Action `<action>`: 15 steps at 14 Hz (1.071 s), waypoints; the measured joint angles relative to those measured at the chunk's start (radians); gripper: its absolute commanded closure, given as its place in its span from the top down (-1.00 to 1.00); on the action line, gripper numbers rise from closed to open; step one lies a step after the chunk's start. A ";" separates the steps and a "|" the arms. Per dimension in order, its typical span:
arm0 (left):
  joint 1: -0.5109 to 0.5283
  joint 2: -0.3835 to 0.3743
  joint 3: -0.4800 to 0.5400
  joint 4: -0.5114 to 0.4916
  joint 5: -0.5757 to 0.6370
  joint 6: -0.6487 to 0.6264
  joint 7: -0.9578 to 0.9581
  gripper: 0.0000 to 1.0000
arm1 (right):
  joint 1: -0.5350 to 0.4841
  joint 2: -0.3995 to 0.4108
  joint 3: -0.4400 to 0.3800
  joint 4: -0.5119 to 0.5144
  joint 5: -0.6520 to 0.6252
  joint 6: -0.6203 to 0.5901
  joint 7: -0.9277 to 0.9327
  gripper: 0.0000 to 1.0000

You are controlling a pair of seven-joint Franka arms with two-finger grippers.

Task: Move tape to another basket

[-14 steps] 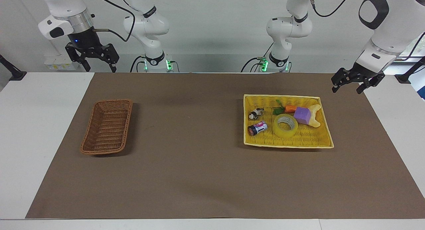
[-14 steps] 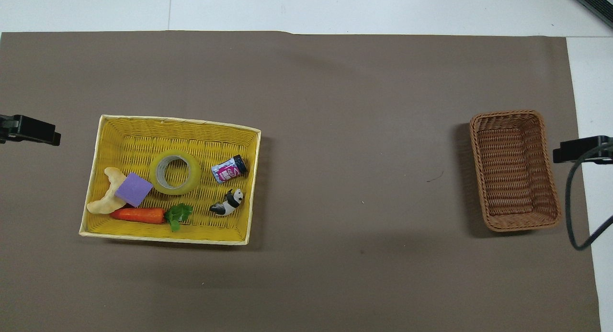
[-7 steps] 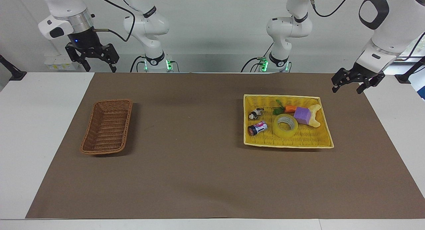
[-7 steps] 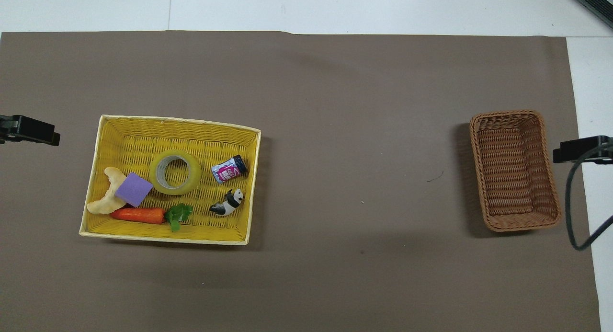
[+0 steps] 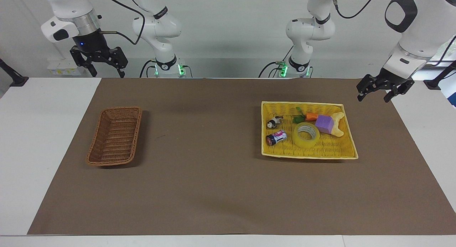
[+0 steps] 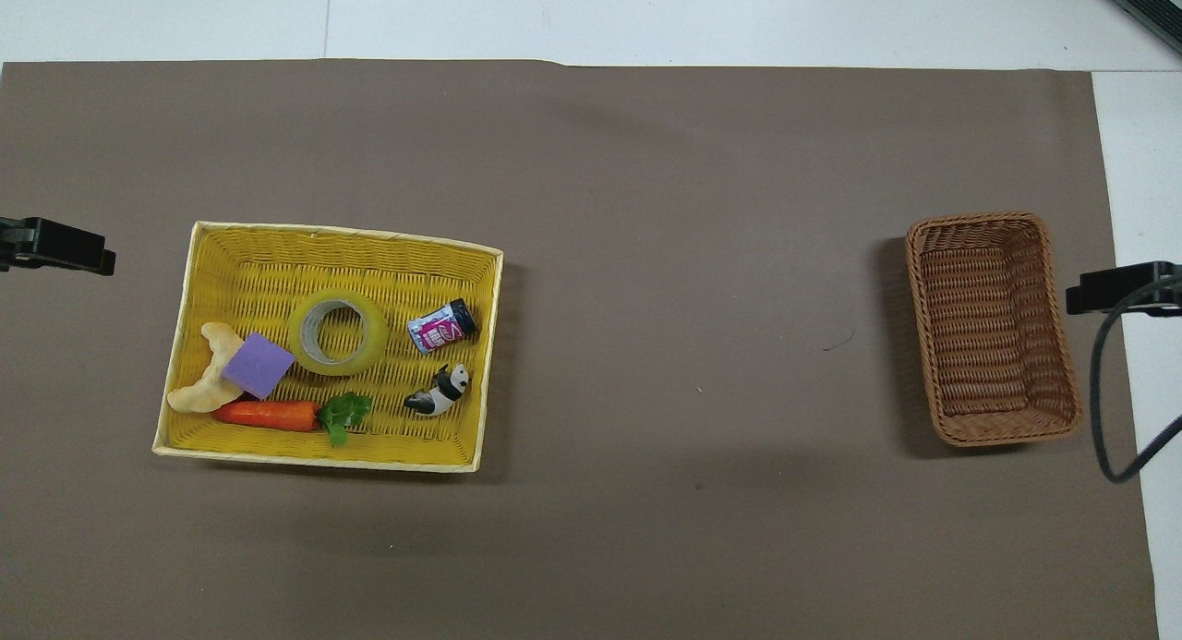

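The tape (image 5: 305, 134), a yellow roll lying flat, sits in the middle of the yellow tray basket (image 5: 302, 103) toward the left arm's end of the table; it also shows in the overhead view (image 6: 337, 331). The narrow brown wicker basket (image 5: 114, 136) stands empty toward the right arm's end, and shows in the overhead view (image 6: 993, 326). My left gripper (image 5: 373, 98) hangs open and empty in the air over the mat's corner beside the yellow tray. My right gripper (image 5: 107, 74) hangs open and empty over the table's edge at the robots' end, and waits.
In the yellow tray (image 6: 346, 234) with the tape lie a purple block (image 6: 258, 365), a pale curved piece (image 6: 201, 386), a carrot (image 6: 268, 414), a panda figure (image 6: 438, 394) and a small can (image 6: 443, 325). A brown mat (image 5: 213, 175) covers the table.
My left gripper has barely moved. The right gripper has barely moved. The tape and both baskets are where they were.
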 measured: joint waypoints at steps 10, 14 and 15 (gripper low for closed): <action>0.000 0.035 -0.002 -0.211 0.000 0.298 0.015 1.00 | 0.000 0.000 0.000 0.000 0.000 0.000 0.000 1.00; -0.008 0.082 -0.012 -0.255 0.000 0.363 0.027 1.00 | 0.000 0.000 0.000 0.000 0.000 0.000 0.000 1.00; -0.022 0.102 -0.016 -0.267 0.000 0.388 0.029 1.00 | 0.000 0.000 0.000 0.000 0.000 0.000 0.000 1.00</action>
